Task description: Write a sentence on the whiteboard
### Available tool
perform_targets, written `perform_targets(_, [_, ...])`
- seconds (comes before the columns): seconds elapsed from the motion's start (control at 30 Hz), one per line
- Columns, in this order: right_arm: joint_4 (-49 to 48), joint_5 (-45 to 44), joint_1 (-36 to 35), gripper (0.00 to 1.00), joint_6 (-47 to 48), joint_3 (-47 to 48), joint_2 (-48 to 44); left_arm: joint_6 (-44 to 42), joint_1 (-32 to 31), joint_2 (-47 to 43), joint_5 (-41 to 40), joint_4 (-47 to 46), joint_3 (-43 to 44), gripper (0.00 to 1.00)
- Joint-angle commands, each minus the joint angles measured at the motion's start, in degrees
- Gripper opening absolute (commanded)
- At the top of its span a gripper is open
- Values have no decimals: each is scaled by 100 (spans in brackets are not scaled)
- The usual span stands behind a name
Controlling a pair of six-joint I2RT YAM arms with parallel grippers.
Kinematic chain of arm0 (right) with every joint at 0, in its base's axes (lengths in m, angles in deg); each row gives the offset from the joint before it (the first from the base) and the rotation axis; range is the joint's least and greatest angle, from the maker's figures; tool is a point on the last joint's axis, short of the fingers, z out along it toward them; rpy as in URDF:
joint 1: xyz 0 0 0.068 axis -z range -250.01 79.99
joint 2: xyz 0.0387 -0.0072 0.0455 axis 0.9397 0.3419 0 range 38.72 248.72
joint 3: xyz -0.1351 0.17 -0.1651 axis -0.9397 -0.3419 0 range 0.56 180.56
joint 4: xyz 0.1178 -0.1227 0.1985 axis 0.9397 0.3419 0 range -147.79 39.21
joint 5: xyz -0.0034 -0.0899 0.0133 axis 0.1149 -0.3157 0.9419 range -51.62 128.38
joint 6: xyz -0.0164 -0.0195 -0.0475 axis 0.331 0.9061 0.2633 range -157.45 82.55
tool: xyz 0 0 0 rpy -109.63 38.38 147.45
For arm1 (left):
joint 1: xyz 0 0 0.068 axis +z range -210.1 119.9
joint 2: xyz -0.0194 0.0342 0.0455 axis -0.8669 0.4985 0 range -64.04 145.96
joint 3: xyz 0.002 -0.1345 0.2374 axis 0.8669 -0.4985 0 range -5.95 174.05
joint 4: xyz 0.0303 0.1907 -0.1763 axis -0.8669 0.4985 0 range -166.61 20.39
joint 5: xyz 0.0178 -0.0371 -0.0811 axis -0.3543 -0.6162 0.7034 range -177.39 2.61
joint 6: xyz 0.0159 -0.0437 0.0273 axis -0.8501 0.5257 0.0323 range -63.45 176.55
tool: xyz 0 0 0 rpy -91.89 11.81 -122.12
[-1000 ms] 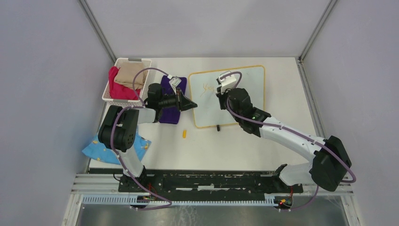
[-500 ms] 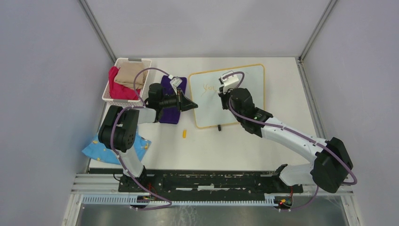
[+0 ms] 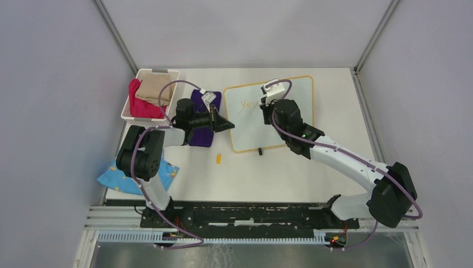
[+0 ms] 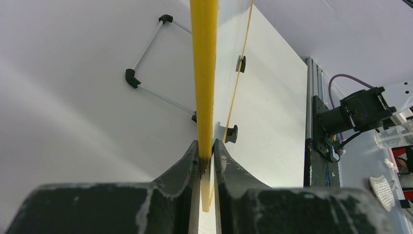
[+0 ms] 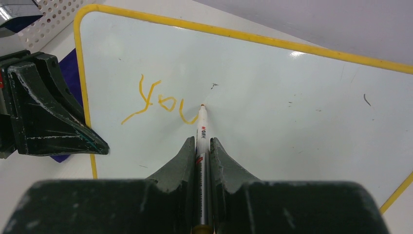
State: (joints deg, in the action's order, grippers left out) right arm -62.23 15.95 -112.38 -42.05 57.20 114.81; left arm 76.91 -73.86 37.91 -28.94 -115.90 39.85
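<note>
— Left gripper (image 4: 207, 161), at frame left: holding what?
— Clamped on the whiteboard (image 3: 248, 134) by its yellow edge, at frame centre. Right gripper (image 5: 202, 142) pinches the marker (image 5: 201, 127), whose tip sits further right than a second ago. The sentence (image 5: 169, 103) now reads "you" (one word down, more to write).

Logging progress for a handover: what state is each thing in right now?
whiteboard: left edge clamped, mostly blank.
sentence: unfinished, only "you" written, in orange.
marker: uncapped, tip at the board beside the "u".
left gripper: shut on the whiteboard's yellow frame.
right gripper: shut on the marker.
basket: holds red and beige cloth.
</note>
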Motion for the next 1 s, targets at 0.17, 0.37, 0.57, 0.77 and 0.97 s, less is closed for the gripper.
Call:
perform_targets(0.17, [-43, -134, 68, 0, 74, 357, 153, -513, -48, -35, -266, 319, 52, 2])
perform_targets(0.37, [-90, -130, 76, 0, 56, 237, 97, -515, -48, -35, -277, 318, 52, 2])
perform_targets(0.57, [-93, -86, 84, 0, 75, 312, 68, -524, -48, -43, -280, 327, 52, 2])
perform_targets(0.77, [-89, -104, 84, 0, 73, 332, 116, -576, -73, -55, -285, 405, 69, 2])
perform_targets(0.97, [-127, -92, 104, 0, 68, 369, 111, -575, -74, -44, -296, 414, 76, 2])
